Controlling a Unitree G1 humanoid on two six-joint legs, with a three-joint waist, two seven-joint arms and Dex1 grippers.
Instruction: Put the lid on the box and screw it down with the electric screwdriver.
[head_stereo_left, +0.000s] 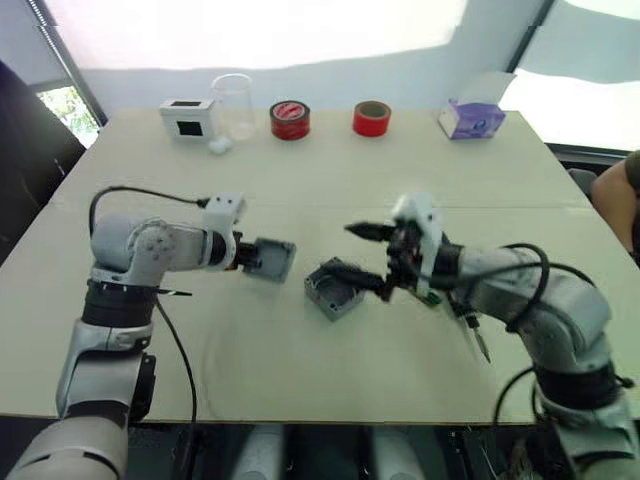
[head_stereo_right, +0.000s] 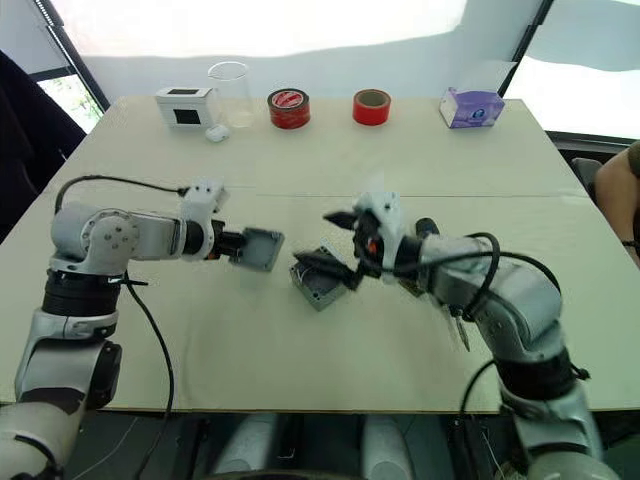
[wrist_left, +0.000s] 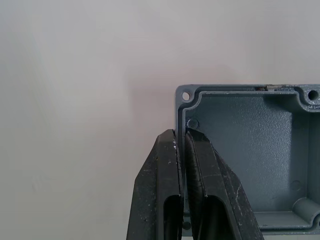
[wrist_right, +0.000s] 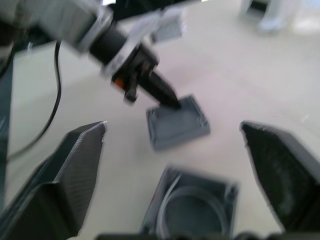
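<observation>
- Your left end effector (head_stereo_left: 250, 256) is pinched shut on one wall of the shallow square grey plastic lid (head_stereo_left: 272, 259), holding it just above the beige bench (head_stereo_left: 330, 180), recessed side toward the left wrist camera.
- The deeper square grey plastic box (head_stereo_left: 333, 290) sits open on the bench just beside the lid, toward your right arm, with a coiled wire visible inside from the right wrist view. The two parts are near but not touching.
- Your right end effector (head_stereo_left: 375, 256) hangs spread wide over the box, one finger (wrist_right: 65, 185) on each side of it in the right wrist view, gripping nothing.
- The thick dark pen-shaped electric screwdriver (head_stereo_left: 470, 325) lies on the bench under your right forearm, its thin metal bit pointing toward the near edge; you have not picked it up.
- So the task looks to be at an early stage: the lid is picked up, but you have yet to seat it, and all the screwing is left.
- The lid has a low rim, a textured recessed floor and round screw holes (wrist_left: 186, 95) at its corners; you will likely need these lined up with the box's corners.
</observation>
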